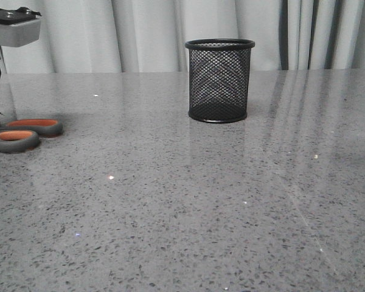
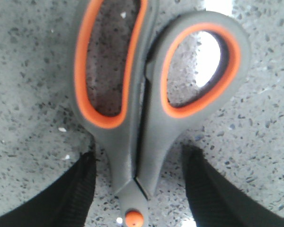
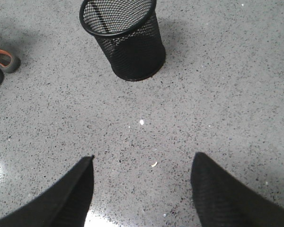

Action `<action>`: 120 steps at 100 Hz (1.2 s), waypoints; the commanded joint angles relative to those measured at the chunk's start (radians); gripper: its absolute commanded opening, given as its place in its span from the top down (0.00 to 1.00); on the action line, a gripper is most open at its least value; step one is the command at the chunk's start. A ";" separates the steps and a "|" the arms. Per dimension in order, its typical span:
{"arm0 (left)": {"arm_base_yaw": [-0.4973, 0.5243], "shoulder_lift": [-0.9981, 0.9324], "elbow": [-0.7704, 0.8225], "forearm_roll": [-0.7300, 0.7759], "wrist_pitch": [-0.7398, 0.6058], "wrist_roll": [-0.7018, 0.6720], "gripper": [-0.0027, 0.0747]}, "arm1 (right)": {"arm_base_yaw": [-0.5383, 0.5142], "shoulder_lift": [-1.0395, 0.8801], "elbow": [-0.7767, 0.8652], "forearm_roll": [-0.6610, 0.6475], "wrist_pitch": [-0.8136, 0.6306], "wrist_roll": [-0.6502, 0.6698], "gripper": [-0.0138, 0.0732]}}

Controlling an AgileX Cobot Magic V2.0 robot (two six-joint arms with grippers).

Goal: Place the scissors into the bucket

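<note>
The scissors [image 1: 24, 134] lie flat on the table at the far left, their grey handles with orange-lined loops showing. In the left wrist view the scissors [image 2: 137, 118] fill the frame. My left gripper [image 2: 139, 161] is open and low over them, one finger on each side of the neck near the orange pivot, not touching. The blades are out of view. The bucket [image 1: 219, 80], a black wire-mesh cup, stands upright at the centre back and looks empty in the right wrist view [image 3: 125, 40]. My right gripper [image 3: 142, 161] is open and empty above bare table in front of the bucket.
Part of the left arm [image 1: 9, 27] shows at the upper left of the front view. The grey speckled table [image 1: 182, 207] stretches wide around the bucket. White curtains hang behind the table's far edge. The scissors' handles show in the right wrist view [image 3: 1, 64].
</note>
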 commanded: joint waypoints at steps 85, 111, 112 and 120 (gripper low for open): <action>-0.008 -0.012 -0.027 -0.135 0.001 0.063 0.73 | 0.001 -0.004 -0.037 0.026 -0.056 -0.015 0.38; -0.008 -0.012 -0.027 -0.129 0.012 0.060 0.91 | 0.001 -0.004 -0.037 0.026 -0.056 -0.015 0.38; -0.008 -0.012 -0.027 -0.129 0.012 0.060 0.91 | 0.001 -0.004 -0.037 0.026 -0.056 -0.015 0.38; -0.008 -0.012 -0.027 -0.123 0.014 0.060 0.91 | 0.001 -0.004 -0.037 0.026 -0.056 -0.015 0.38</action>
